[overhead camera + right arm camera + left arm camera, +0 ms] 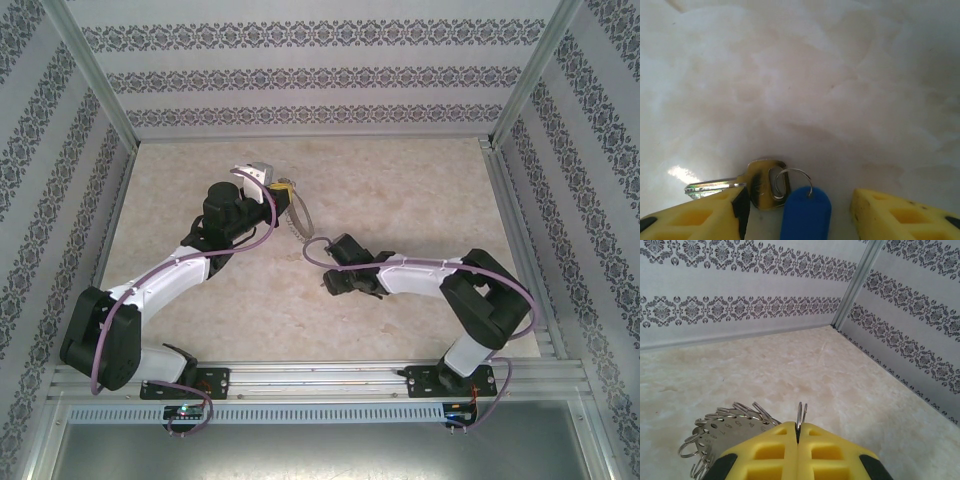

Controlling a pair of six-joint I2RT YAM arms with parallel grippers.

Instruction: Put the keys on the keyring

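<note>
Blue-tagged key [760, 187] on tabletop [815, 75] between parted jaws of right gripper [797, 202] — left gripper [797, 432] clamped on keyring [722, 432]

A beige marbled tabletop [420, 200] sits between pale walls [300, 85] (dark damask bands), with aluminium posts [95, 75] at the corners and a slotted rail [320, 412] along the near edge.

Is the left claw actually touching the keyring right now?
Touching. The left wrist view shows the left claw shut, its yellow fingers pinching a thin wire loop of the keyring in the seam between them.
</note>
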